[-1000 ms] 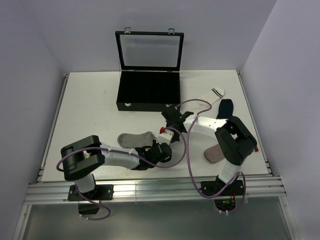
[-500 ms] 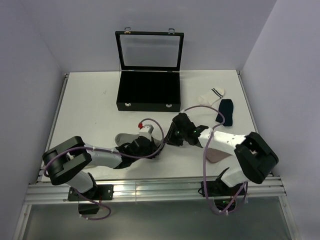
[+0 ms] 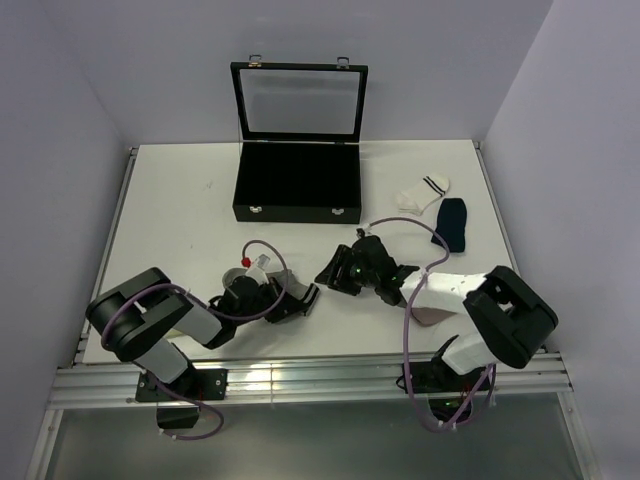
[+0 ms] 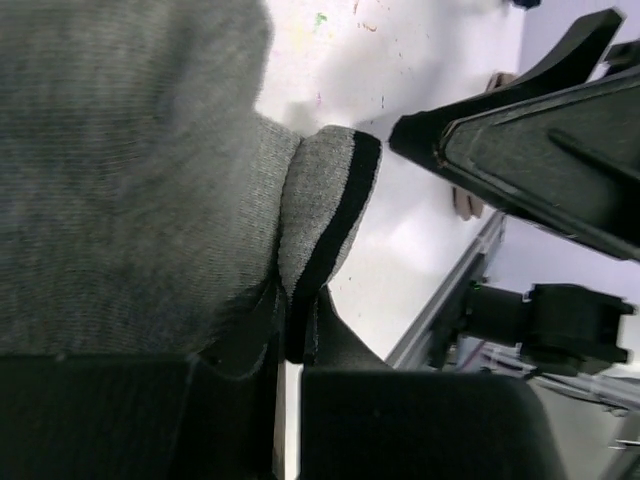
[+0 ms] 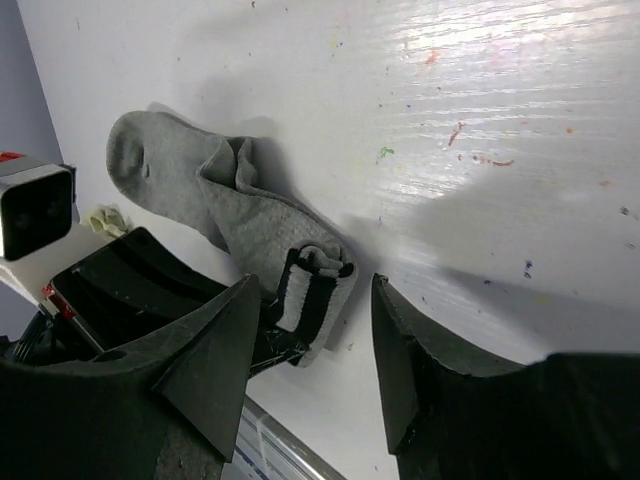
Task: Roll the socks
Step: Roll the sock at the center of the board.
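Left end effector (image 4: 290, 365): closed on the striped cuff of the grey sock (image 4: 130, 190). Pads nearly meet, with only cuff fabric between them. The cuff end is doubled over at the pinch, and the dark stripe shows along the fold. The rest of the sock runs away from the fingers, lying on the surface (image 5: 480, 150), toe farthest out.

Right end effector (image 5: 315, 290): open, jaws wide apart, holding nothing. It faces the left end effector. In its own wrist view the pinched cuff shows between the two fingers. From the left wrist view its tips sit just beside the cuff; cannot tell whether they touch.

Outward from the right end effector:
- Brownish sock (image 3: 428, 314) behind it, partly under its forearm.
- Navy sock (image 3: 453, 222) and white sock (image 3: 422, 192) farther off to its right, just beside each other, both flat.
- Open black case (image 3: 298, 185) beyond both end effectors, well apart.

Change vs. 1.0 s ago: the grey sock then lay mostly uncovered in the top view, with the left end effector at its cuff end. Now the left arm lies low over it and hides most of it. The right end effector was near the case; now it is close to the cuff.

Change vs. 0.5 s ago: right end effector slightly farther from the left one; left wrist section shifted leftward. Other socks and case unmoved.
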Tool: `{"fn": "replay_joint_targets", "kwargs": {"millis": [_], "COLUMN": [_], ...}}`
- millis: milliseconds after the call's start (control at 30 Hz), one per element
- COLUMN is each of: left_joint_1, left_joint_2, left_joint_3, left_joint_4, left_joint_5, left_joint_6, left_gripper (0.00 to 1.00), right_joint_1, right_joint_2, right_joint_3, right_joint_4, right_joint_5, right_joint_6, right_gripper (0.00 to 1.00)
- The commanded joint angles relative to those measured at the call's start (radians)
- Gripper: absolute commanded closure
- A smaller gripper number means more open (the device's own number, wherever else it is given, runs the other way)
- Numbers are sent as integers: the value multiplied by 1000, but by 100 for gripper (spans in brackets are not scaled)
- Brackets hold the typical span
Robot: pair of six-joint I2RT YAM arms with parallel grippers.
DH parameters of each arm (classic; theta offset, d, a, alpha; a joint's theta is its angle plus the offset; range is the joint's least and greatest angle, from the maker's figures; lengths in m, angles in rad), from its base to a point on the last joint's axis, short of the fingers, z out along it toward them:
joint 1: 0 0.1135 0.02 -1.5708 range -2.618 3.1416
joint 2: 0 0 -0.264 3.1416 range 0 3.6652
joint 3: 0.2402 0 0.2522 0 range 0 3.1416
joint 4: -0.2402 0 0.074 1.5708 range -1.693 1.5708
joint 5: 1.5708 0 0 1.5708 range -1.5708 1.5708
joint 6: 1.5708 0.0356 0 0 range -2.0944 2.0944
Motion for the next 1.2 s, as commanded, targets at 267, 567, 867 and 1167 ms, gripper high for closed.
{"fn": "replay_joint_targets", "kwargs": {"millis": [267, 567, 867, 1167], "left_joint_1": [54, 71, 79, 80], "left_joint_2": [119, 161, 140, -82], "left_joint_3": [-99, -105, -90, 54], "left_joint_4": [165, 216, 149, -293], "left_joint_5": [76, 100, 102, -29], "left_joint_6": [-141, -149, -120, 55], "left_gripper": [99, 99, 82, 24], "right_joint_1": [40, 48, 46, 46], "right_joint_2": [154, 257, 257, 185], "right_joint_3": [-1, -3, 26, 160], "right_joint_4": [159, 254, 207, -160], "right_joint_5": [-113, -182, -153, 8], "right_joint_6": [-10, 2, -34, -162], "right_gripper": [44, 58, 100, 100]}}
